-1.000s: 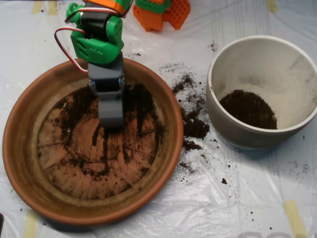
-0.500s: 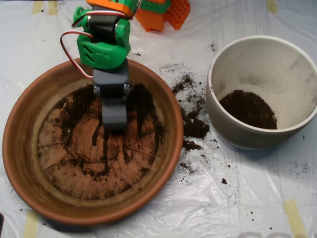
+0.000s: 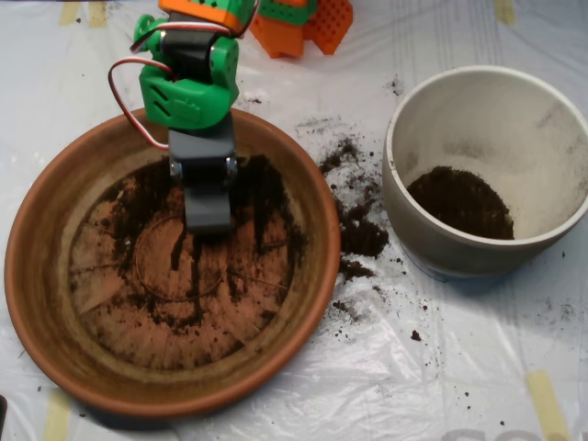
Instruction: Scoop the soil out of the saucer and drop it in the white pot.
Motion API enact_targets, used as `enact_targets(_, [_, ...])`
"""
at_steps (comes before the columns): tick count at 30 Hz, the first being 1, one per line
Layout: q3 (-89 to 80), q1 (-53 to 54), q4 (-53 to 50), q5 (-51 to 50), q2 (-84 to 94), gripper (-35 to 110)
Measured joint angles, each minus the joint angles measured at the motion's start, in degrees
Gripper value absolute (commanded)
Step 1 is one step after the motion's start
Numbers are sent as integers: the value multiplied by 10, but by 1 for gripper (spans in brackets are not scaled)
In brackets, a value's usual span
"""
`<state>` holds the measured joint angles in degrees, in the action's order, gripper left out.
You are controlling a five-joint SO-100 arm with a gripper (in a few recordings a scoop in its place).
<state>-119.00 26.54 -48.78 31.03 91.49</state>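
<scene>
In the saucer (image 3: 55, 303), thin soil (image 3: 266, 197) under the claw (image 3: 209, 216), state unclear.

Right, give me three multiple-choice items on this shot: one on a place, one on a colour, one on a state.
1. Where does the spilled soil lie?
A. On the plastic between the saucer and the white pot
B. On the orange blocks
C. On the pot's rim

2. What colour is the saucer?
A. Blue
B. Orange-brown
C. Black

3. How is the soil in the saucer?
A. One tall heap
B. Level with the rim
C. Thin and smeared, bare bottom showing through

Answers:
1 A: dark clumps sit on the sheet between the saucer and the white pot.
2 B: its rim and wall are terracotta.
3 C: streaks of soil lie around the pincer, with bare dish between them.
</scene>
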Motion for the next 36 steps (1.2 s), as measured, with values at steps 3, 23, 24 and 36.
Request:
enact_targets(3, [-4, 6, -13, 23, 4, 0])
enact_targets(23, [227, -153, -294, -171, 124, -1])
enact_targets(24, [249, -168, -311, -178, 132, -1])
enact_targets(36, [446, -337, -420, -208, 139, -1])
